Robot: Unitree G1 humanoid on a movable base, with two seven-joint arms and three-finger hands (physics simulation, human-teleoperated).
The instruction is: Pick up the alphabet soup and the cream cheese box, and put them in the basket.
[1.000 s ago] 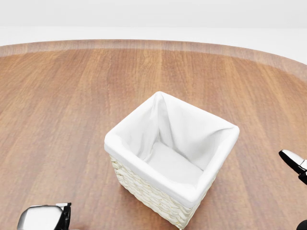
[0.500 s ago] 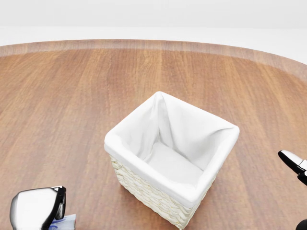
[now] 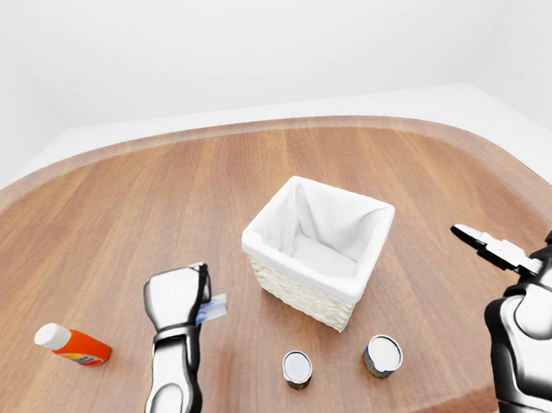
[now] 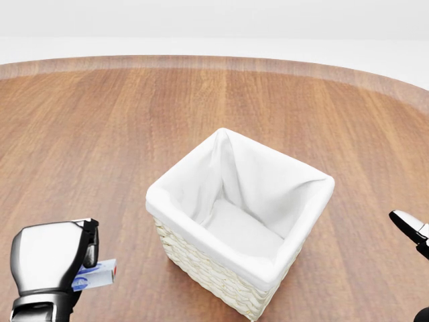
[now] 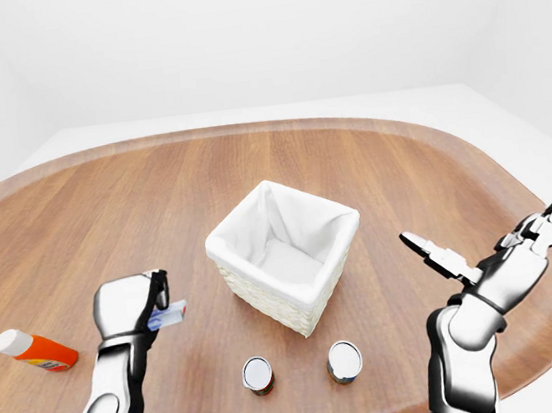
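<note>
Two cans: both upright on the table (image 3: 105, 207), see entries below.
Orange bottle (image 3: 73, 345): lies on its side at far left of the left-eye view, white cap pointing up-left, well apart from everything else.
Left hand (image 3: 176, 295): raised, fingers curled tight around the cream cheese box (image 4: 96, 276); the box's white-and-blue end juts out toward the basket.
Left can (image 3: 297, 368): below the basket in the left-eye view, label not readable.
Basket (image 3: 296, 290): wicker, white cloth lining, mid-table; nothing visible inside.
Right can (image 3: 382, 355): near the left can, apart from it; which one is the alphabet soup cannot be told.
Right hand (image 5: 508, 248): lifted at right, fingers spread wide, holding nothing.
</note>
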